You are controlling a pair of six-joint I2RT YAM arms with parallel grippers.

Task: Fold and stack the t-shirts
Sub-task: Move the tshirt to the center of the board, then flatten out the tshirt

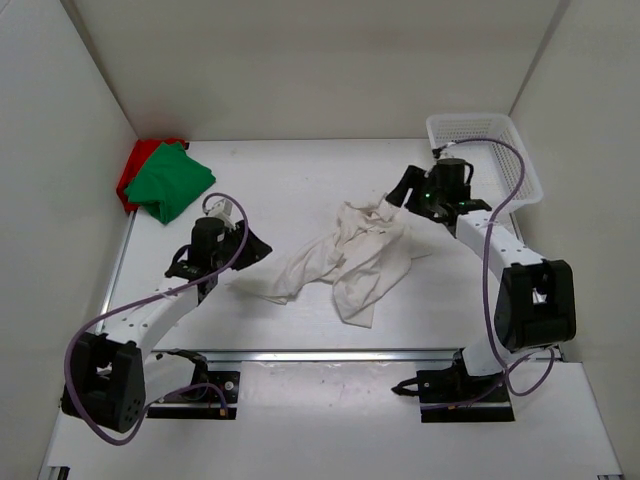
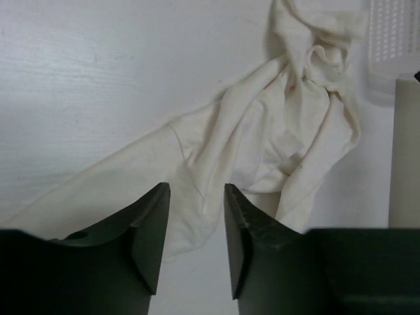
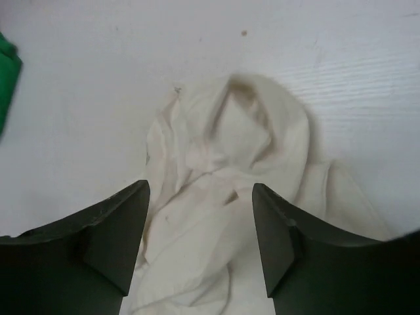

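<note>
White shirt [image 1: 350, 260]: lay crumpled and twisted at the centre of the table [image 1: 280, 180], unfolded, with one long tail trailing toward 8 o'clock.
Green shirt [image 1: 172, 182]: sat as a compact bundle at 10 o'clock of the table, on top of the red shirt [image 1: 133, 170], well apart from the white one.
Basket [image 1: 487, 150]: stood at 2 o'clock of the table, just behind the right arm's wrist.
Left gripper [image 2: 197, 190]: hung well above the table at 9 o'clock of the white shirt, jaws drawn to a modest gap, with the tail's edge seen through that gap. Gripped nothing that could be made out.
Right gripper [image 3: 200, 187]: hung at 1 o'clock of the white shirt, jaws spread wide above the bunched collar end, holding nothing.
Risk, left side: probably a pinch on the thin tail alone, which would stretch the shirt into a rope instead of a flat sheet.
Risk, right side: likely a grab through several stacked layers of the bunch, locking the twist in.
Risk, both: uneven pulls could drag the whole shirt toward 9 o'clock, or let a slack corner slip free.
</note>
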